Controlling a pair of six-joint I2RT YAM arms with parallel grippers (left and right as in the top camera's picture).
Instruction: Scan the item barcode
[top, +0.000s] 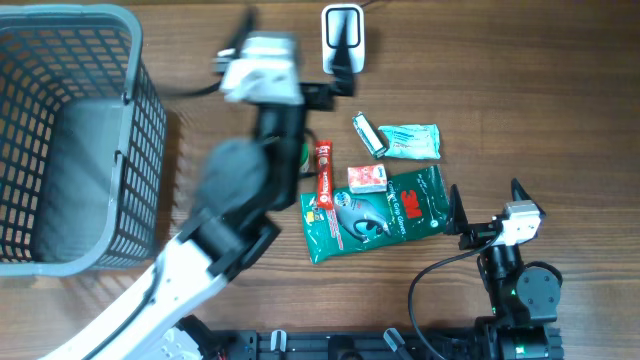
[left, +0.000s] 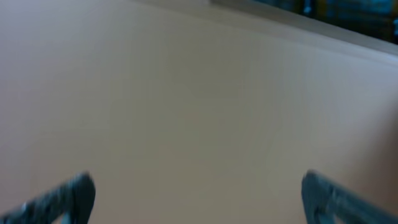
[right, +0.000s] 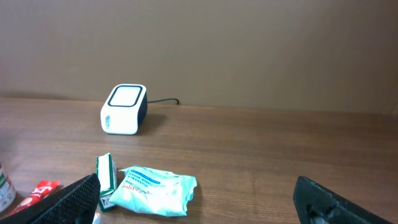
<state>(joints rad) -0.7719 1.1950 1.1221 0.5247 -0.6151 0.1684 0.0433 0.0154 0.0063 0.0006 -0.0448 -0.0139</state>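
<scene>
Neither arm holds anything to scan. The left gripper (left: 199, 190) has its jaws wide apart over bare, blurred table (left: 186, 93), and the right gripper (right: 199, 208) is just as wide and empty at the table's 4 o'clock corner. The goods lie loose at 5 o'clock from the barcode scanner (top: 343, 38): a green 3M pouch (top: 385, 212), a small red-and-white box (top: 366, 178) touching its upper edge, a red tube (top: 323, 168), a slim green-and-white pack (top: 368, 135) and a teal wipes packet (top: 412, 140). The main risk is the left arm. It is motion-blurred, its wrist is just at 9 o'clock of the scanner, and its elbow hangs beside the tube, so a fast sweep could knock the scanner askew or scatter the pile. The goods are crowded, so closing on one could drag its neighbour. The pouch looks floppy and glossy. It may fold over its barcode or glare at the scanner window, and I cannot tell which face carries the code. The grey basket (top: 150, 120) at 9 o'clock leaves little room.
</scene>
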